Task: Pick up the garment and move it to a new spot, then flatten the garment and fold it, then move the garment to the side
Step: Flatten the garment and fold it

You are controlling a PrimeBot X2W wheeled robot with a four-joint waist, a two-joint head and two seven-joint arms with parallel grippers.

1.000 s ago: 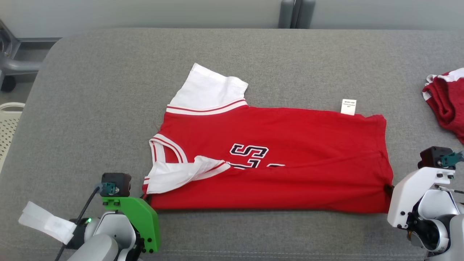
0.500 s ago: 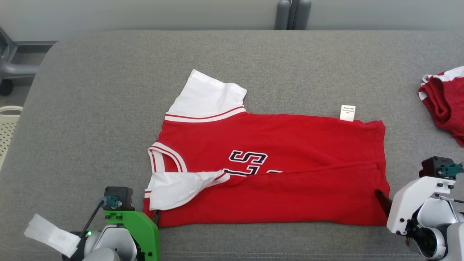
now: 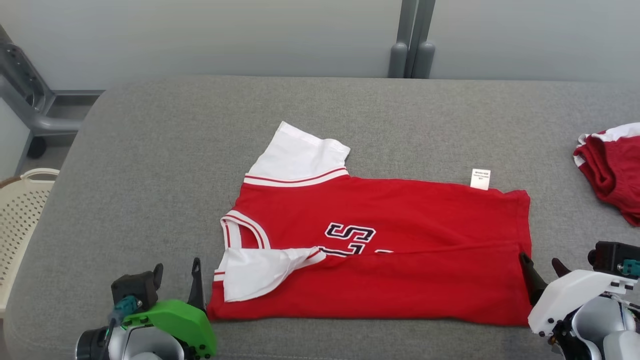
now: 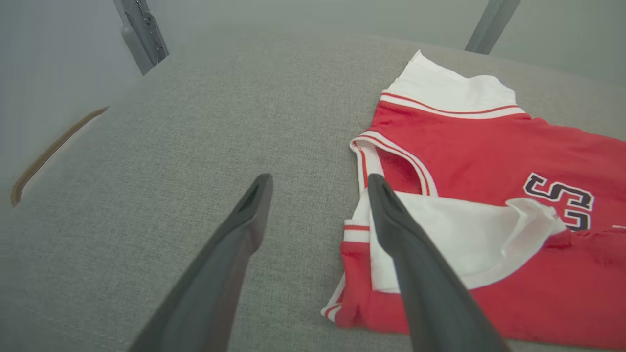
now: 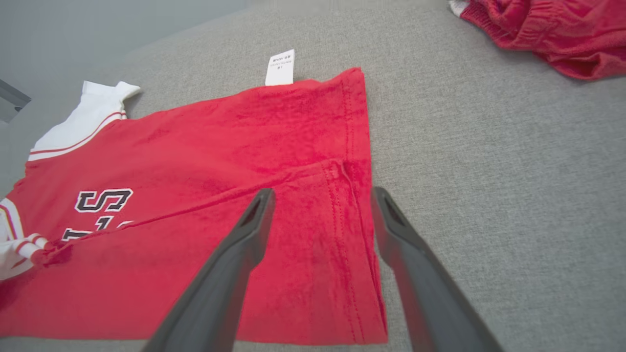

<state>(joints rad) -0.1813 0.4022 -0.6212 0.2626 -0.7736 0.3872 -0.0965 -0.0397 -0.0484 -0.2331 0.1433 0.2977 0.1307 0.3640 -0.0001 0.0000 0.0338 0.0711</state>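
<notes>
The garment (image 3: 380, 250) is a red jersey with white sleeves and dark lettering. It lies flat on the grey table (image 3: 150, 165), its near part folded over its middle. My left gripper (image 3: 177, 275) stands open just left of the jersey's collar end, with nothing between its fingers. In the left wrist view the left gripper (image 4: 319, 183) hangs over bare table, its right finger (image 4: 401, 234) over the white sleeve of the garment (image 4: 489, 146). My right gripper (image 3: 541, 262) is open at the hem corner. The right wrist view shows the right gripper (image 5: 322, 195) straddling the hem of the garment (image 5: 220, 146).
A second red garment (image 3: 612, 170) lies bunched at the table's right edge, also in the right wrist view as a red heap (image 5: 547, 34). A pale perforated basket (image 3: 20, 215) stands off the left edge. Grey posts (image 3: 412, 50) rise behind the table.
Both grippers have opened and let go of the garment's near corners, then drawn back a little. The head camera has tilted, so the whole picture sits lower.
</notes>
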